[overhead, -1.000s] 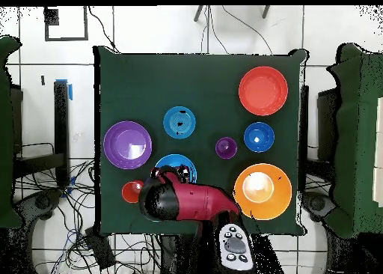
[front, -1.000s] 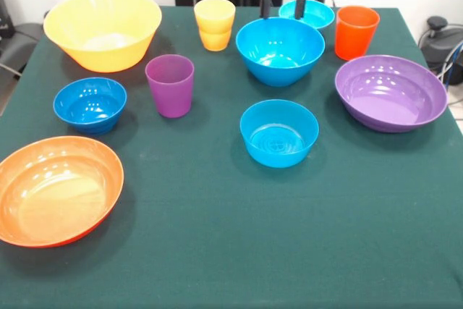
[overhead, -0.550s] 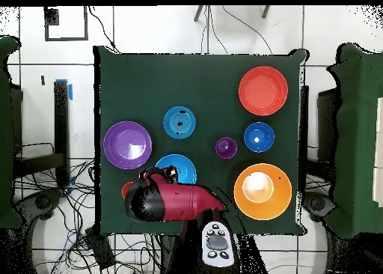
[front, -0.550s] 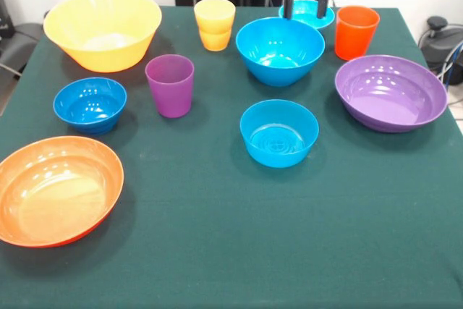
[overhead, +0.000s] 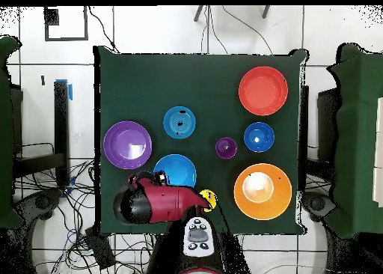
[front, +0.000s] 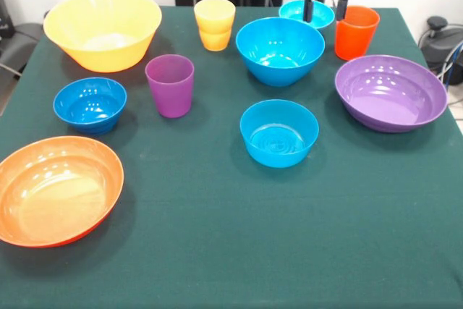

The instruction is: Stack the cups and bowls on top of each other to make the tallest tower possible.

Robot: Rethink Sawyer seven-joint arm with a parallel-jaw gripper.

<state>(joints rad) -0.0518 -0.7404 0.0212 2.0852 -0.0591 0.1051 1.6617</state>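
We are seeing the gripper (front: 327,5) hanging at the far edge of the tabletop (front: 217,251), its two dark fingers (front: 309,6) spread apart and holding nothing, between the small cyan bowl (front: 296,12) and the orange cup (front: 356,32). Outward from there, the larger mid-blue bowl (front: 280,50) is sitting just in front of the cyan one, and the wide purple bowl (front: 391,92) is lying near the orange cup. The smaller mid-blue bowl (front: 279,133) is standing alone nearer the middle. The yellow cup (front: 214,24), purple cup (front: 170,85), large yellow bowl (front: 103,30), small dark blue bowl (front: 90,104) and wide orange bowl (front: 58,189) are lying apart (nothing is stacked). In the overhead view the red arm (overhead: 161,202) is covering the orange cup.
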